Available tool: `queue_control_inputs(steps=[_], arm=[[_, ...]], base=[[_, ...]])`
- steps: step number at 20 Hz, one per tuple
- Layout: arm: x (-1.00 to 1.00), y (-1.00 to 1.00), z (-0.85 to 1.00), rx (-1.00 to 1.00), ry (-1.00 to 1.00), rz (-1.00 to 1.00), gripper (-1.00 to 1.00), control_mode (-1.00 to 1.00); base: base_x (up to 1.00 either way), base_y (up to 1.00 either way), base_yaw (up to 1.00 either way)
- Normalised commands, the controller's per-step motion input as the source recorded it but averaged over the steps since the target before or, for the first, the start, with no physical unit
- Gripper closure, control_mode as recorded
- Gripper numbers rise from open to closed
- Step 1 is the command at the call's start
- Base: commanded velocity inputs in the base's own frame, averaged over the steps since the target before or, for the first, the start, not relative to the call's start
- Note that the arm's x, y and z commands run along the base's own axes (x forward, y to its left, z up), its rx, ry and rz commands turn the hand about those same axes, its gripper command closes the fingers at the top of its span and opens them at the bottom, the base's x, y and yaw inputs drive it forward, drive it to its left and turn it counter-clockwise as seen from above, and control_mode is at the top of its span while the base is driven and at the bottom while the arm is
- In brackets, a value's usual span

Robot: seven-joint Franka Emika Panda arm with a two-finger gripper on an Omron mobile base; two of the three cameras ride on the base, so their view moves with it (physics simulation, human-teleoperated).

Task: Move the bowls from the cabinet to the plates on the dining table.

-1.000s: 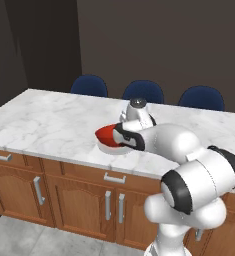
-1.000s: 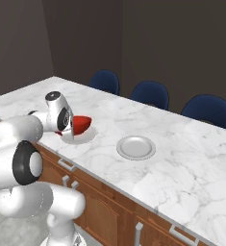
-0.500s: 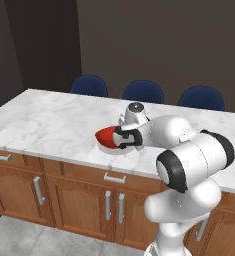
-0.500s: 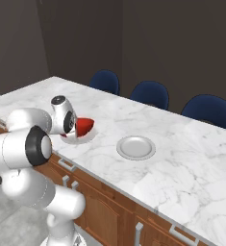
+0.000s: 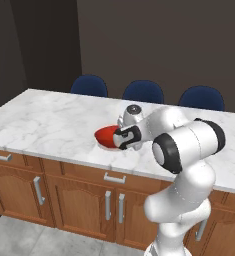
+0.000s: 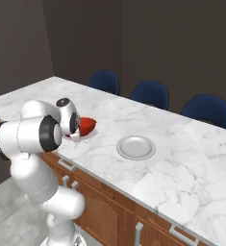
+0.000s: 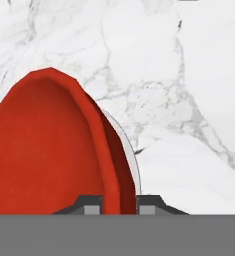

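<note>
Your gripper (image 7: 119, 204) is pinching the red bowl (image 7: 54, 150) by its rim: in the hand view one finger tip sits inside the wall and the other outside it, with the rim running up between them. The bowl extends ahead of the fingers and to their left in that view, and a thin pale edge of a plate (image 7: 131, 150) curves out just past the bowl's outer wall, on the right of the fingers. Whether the bowl rests on that plate or hangs just over it cannot be told from these pictures. In the left base view your gripper (image 5: 120, 139) is low over the dining table (image 5: 49, 125), near its front edge, and the red bowl (image 5: 106, 136) juts out from it on the side away from the arm. In the right base view the red bowl (image 6: 87, 126) shows just beyond your wrist, with a sliver of pale plate (image 6: 88, 136) under its near edge. A second plate (image 6: 136, 147) lies bare on the marble, well apart from your gripper, toward the middle of the table. Three dark blue chairs (image 5: 143, 92) stand along the far side of the table, beyond the tool.
</note>
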Motion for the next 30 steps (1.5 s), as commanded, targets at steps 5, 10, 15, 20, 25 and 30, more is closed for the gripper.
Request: queue_control_inputs(steps=[5, 10, 15, 20, 25, 30], arm=[[0.31, 0.0, -0.2, 0.01, 0.0, 0.0, 1.0, -1.0], [0.23, 0.0, -0.22, 0.0, 0.0, 0.0, 1.0, -1.0], [0.2, 0.01, -0.2, 0.0, 0.0, 0.0, 1.0, -1.0], [0.22, 0.01, -0.12, 0.0, 0.0, 0.0, -1.0, -1.0], [0.13, -0.02, 0.08, 0.0, 0.0, 0.0, -1.0, -1.0], [0.08, -0.03, 0.26, 0.0, 0.0, 0.0, -1.0, -1.0]], base=[[0.0, 0.0, 0.0], [0.0, 0.0, 0.0], [0.0, 0.0, 0.0], [0.0, 0.0, 0.0], [0.0, 0.0, 0.0], [0.0, 0.0, 0.0]])
